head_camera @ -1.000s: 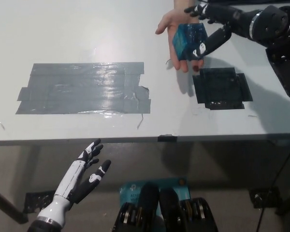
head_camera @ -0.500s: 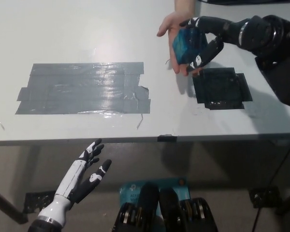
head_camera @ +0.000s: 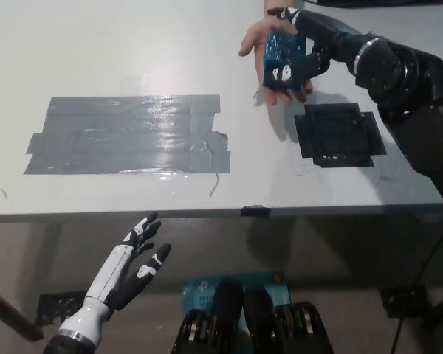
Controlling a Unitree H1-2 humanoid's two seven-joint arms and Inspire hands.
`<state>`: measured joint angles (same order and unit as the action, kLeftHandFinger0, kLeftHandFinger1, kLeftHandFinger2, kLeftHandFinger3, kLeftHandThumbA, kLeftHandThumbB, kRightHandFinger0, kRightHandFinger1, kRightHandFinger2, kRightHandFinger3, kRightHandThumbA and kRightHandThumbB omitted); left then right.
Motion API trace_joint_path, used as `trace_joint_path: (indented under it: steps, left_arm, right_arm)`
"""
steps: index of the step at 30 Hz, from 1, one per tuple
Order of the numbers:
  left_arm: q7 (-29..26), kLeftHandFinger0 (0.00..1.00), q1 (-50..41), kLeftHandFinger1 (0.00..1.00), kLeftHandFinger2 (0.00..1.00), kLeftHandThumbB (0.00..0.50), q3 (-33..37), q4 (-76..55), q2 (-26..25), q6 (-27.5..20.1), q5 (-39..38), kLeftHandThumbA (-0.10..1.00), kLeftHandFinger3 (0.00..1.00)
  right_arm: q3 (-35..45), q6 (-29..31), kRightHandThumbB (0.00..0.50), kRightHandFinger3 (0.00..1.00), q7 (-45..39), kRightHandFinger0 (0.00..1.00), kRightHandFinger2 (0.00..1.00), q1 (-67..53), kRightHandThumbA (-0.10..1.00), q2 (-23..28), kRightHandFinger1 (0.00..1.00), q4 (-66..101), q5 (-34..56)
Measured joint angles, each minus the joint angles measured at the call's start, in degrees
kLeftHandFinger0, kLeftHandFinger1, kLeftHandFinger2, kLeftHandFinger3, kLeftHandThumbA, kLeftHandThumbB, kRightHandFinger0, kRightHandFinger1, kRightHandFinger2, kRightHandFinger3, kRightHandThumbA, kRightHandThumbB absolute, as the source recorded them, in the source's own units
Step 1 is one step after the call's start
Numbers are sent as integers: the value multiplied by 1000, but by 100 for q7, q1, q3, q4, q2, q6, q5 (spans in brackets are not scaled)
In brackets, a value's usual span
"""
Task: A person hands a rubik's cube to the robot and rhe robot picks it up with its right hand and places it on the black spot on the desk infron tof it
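Note:
A blue Rubik's cube [head_camera: 281,51] lies on a person's open palm [head_camera: 257,38] at the far right of the white desk. My black right hand [head_camera: 304,49] reaches in from the right and wraps over the cube, fingers above it and thumb under its near side, while the palm still supports it. The black taped square [head_camera: 338,134] lies on the desk just in front of and right of the cube. My white left hand [head_camera: 130,262] rests open below the desk's front edge at the lower left.
A wide patch of grey tape [head_camera: 129,134] covers the desk's left-middle. The desk's front edge [head_camera: 221,212] runs across the picture, with a small black clip [head_camera: 255,211] on it. Floor and a blue item [head_camera: 207,291] show below.
My right hand has moved left over the cube and closed its fingers around it on the person's palm. The left hand has stayed where it was.

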<state>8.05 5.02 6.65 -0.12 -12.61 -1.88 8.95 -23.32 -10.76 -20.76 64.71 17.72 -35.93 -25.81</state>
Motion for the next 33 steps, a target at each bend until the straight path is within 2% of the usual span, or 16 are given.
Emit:
trace_joint_path:
  steps: [4,9,11,12,14,21,23,27,30,31,33]
  left_arm:
    - [0,959,1,1000,1000,114,1,0,1,-1,6,816,1000]
    - [1,973,12,1000,1000,108,0,2,0,-2,5,808,1000]
    - [1,972,15,1000,1000,105,-1,1,0,-2,3,804,1000]
    - [2,971,15,1000,1000,105,-1,-1,0,0,2,805,1000]
    - [2,968,14,1000,1000,99,-2,-1,-1,1,2,806,1000]
    - [2,960,13,1000,1000,86,-3,-1,-1,-1,4,799,1000]
    - [2,956,13,1000,1000,84,-5,-1,-1,-3,4,796,1000]
    - [2,956,12,1000,1000,86,-9,1,-1,-4,4,796,1000]
    - [2,954,12,1000,1000,86,-10,3,-1,-4,4,799,1000]
    - [2,957,12,1000,1000,91,-10,3,-1,-4,5,803,1000]
    - [2,958,12,1000,1000,84,-11,4,-1,-4,5,796,1000]
  right_arm:
    - [134,198,165,1000,215,219,978,-16,-100,16,706,6,-6]
    - [451,434,133,982,484,214,938,-47,-100,136,672,75,-2]
    - [571,491,135,1000,549,220,981,-47,-100,201,678,89,0]
    - [675,525,147,990,599,202,965,-47,-100,265,641,92,10]
    - [791,569,141,1000,660,260,1000,-46,-100,362,685,91,14]
    - [1368,645,147,1000,863,211,1000,-90,-100,686,681,92,85]
    - [1505,645,163,1000,893,186,1000,-170,-100,731,651,90,121]
    - [1589,653,161,984,985,170,979,-385,-100,754,631,43,135]
    - [1592,707,159,1000,1061,100,984,-529,-100,750,584,-95,141]
    - [1592,707,140,1000,1083,100,1000,-571,-100,746,604,-116,141]
    - [1590,705,143,1000,1141,138,1000,-692,-100,705,665,-128,139]
